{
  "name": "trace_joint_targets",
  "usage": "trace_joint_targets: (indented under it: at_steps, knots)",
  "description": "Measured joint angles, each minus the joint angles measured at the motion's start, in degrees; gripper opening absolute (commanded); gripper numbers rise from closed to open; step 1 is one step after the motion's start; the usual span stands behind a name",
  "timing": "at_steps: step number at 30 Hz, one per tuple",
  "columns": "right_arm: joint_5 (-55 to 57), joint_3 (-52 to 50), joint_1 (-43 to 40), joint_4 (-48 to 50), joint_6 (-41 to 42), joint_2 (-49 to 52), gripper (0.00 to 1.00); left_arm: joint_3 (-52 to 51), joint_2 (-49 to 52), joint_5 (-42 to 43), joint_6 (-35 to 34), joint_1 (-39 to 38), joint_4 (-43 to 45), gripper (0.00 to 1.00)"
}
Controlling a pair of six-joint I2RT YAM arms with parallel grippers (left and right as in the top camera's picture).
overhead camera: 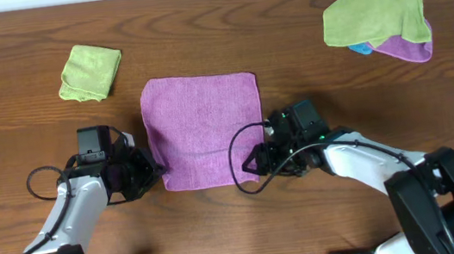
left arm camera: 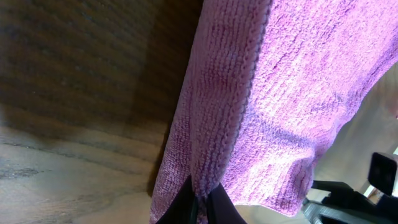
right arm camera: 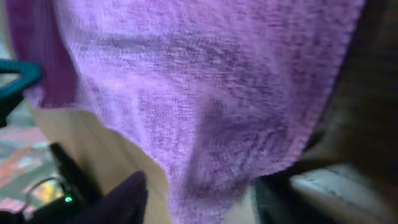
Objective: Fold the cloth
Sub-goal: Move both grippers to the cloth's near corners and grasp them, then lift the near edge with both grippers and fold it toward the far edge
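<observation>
1 purple cloth (overhead camera: 202,121) lies flat at centre; 1 folded green cloth (overhead camera: 90,72) upper left; 1 pile of 3 cloths (overhead camera: 378,17) upper right. The left gripper (overhead camera: 153,172) pinches its lower left corner. The right gripper (overhead camera: 259,159) is at its lower right corner; I cannot tell its grip.

The cloth (overhead camera: 203,130) lies spread on the desk (overhead camera: 8,41) at the middle of the overhead frame. A small folded cloth (overhead camera: 90,72) lies up and to the left of it, apart from it. A heap of cloths (overhead camera: 377,20) lies in the upper right, well apart from both. My left jaws sit at the cloth's lower left corner and my right jaws at its lower right corner. In the left wrist view the cloth's edge runs down to the bottom centre, pinched between my left jaws. In the right wrist view its corner hangs between my right jaws; whether they press on it I cannot tell.
</observation>
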Motion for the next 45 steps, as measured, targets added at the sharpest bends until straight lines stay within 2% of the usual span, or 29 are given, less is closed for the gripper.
trace_joint_targets:
  at_steps: [1,3,12,20,29,34,45]
  knots:
    - [0.7,0.0,0.31,-0.09,0.13,0.24,0.28,0.0,0.0,0.09,0.0,0.0,-0.02,0.06]
    - [1.18,-0.11,0.52,-0.09,0.44,0.85,0.02,0.0,0.0,0.42,0.0,0.0,0.0,0.06]
    - [3.58,-0.39,-2.08,-4.24,-0.52,-1.07,0.02,0.02,0.0,2.29,1.7,0.0,-0.44,0.06]
    - [5.6,-0.48,-3.21,-14.97,-2.58,-14.19,0.02,0.13,-0.52,5.7,3.48,0.0,-6.01,0.06]
    - [6.73,-0.48,-3.21,-17.88,-2.95,-19.54,0.01,0.13,-6.86,8.15,2.75,0.0,-7.45,0.06]
    - [10.14,-0.48,-3.21,-13.97,-2.99,-19.98,0.01,0.17,-8.59,7.74,-0.96,0.0,-1.33,0.06]
    - [19.06,-0.48,-3.21,-4.48,-4.44,-18.84,0.01,0.22,-8.17,0.68,-10.51,-0.33,15.34,0.06]
